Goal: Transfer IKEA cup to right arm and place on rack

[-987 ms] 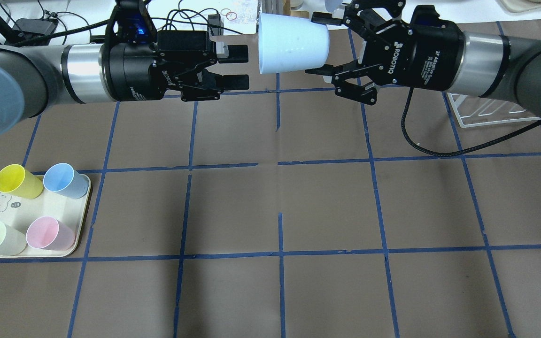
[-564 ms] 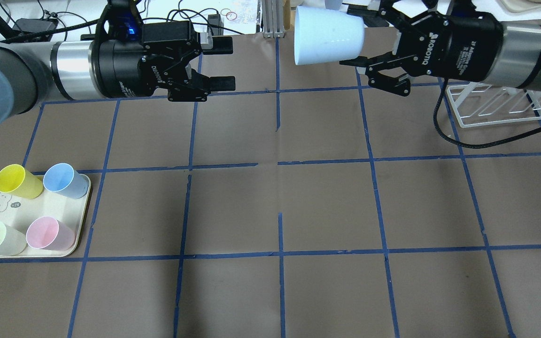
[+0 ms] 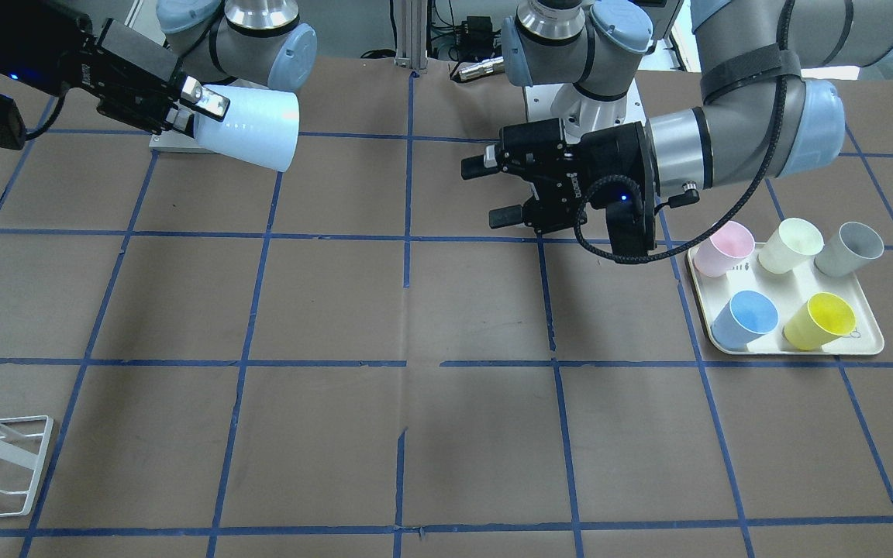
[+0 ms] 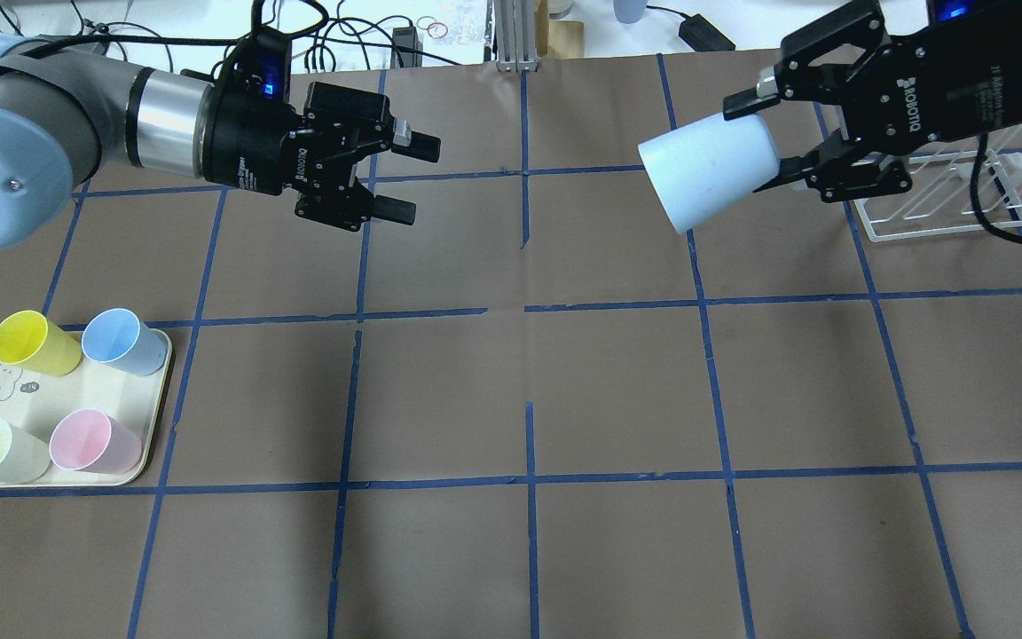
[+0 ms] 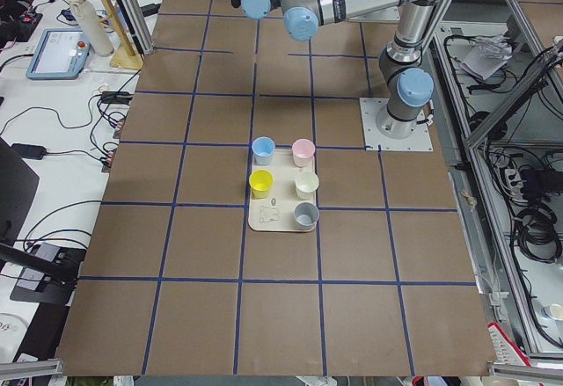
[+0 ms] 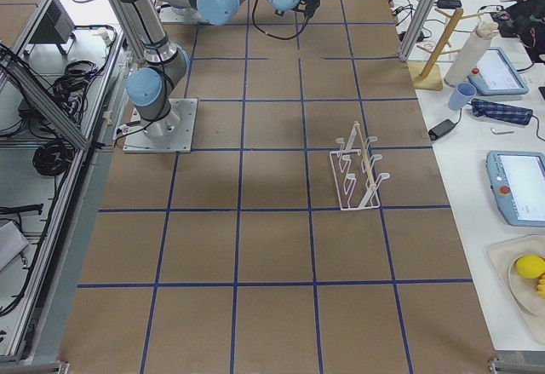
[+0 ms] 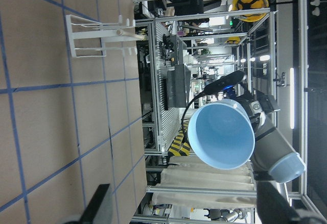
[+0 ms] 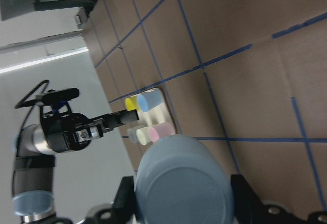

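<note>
While it hung over the worktop point(image 4: 617, 390), right pincer point(image 4: 764, 142): clenched on base end of cup point(image 4: 711, 169).
Cup: aloft, lying sideways, mouth tipped slightly down, facing left pincer point(image 4: 413, 179).
Left pincer: released, fingers spread, well apart from cup.
Rack point(image 4: 928, 213): stood on worktop's right side, far from robot; cup not on it.
Tray point(image 4: 27, 404): worktop's left side, carrying other cups point(image 4: 125, 342).

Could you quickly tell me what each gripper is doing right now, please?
Left gripper: open, holding nothing.
Right gripper: shut on the cup.
</note>
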